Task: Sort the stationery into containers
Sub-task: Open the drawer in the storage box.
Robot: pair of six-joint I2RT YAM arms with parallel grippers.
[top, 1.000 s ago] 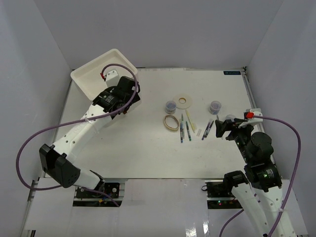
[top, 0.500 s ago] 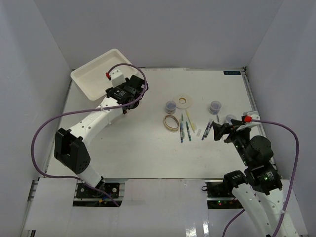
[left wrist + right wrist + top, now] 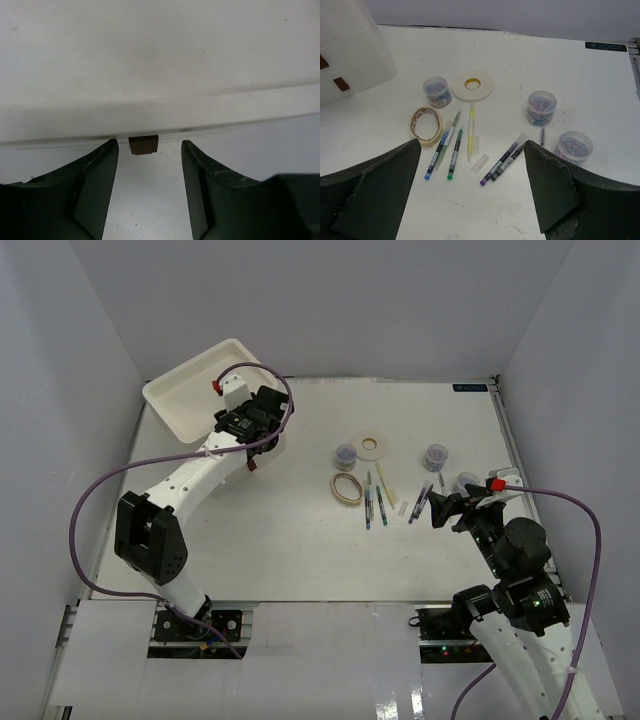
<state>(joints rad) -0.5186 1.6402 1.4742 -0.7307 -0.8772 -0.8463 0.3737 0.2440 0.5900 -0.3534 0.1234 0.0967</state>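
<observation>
At the left end effector (image 3: pixel 148 146): parted, narrower than a second ago, flanking a small brown rectangular handle (image 3: pixel 144 145) with a gap on each side (no touch visible). Swung downward since then, close in against the front of the boxy white plastic drawer unit (image 3: pixel 195 380) at the far-left corner of the white surface (image 3: pixel 280 550).

At the right end effector (image 3: pixel 472 145): wide apart, empty, drawn slightly nearer its base than before, hovering over the stationery.

Below it, unmoved:
- flat white tape ring (image 3: pixel 473 85)
- flat beige tape ring (image 3: pixel 426 125)
- three round clear jars (image 3: pixel 436 92) (image 3: pixel 541 107) (image 3: pixel 575 147) with bluish-purple contents
- thin pens (image 3: pixel 454 152) fanned between them
- small pale stick (image 3: pixel 480 163)

Bare room across the middle and near edge of the surface; right rim near the outermost jar. Smooth matte drawer fronts; dark, scuffed fingers (image 3: pixel 95 190).
</observation>
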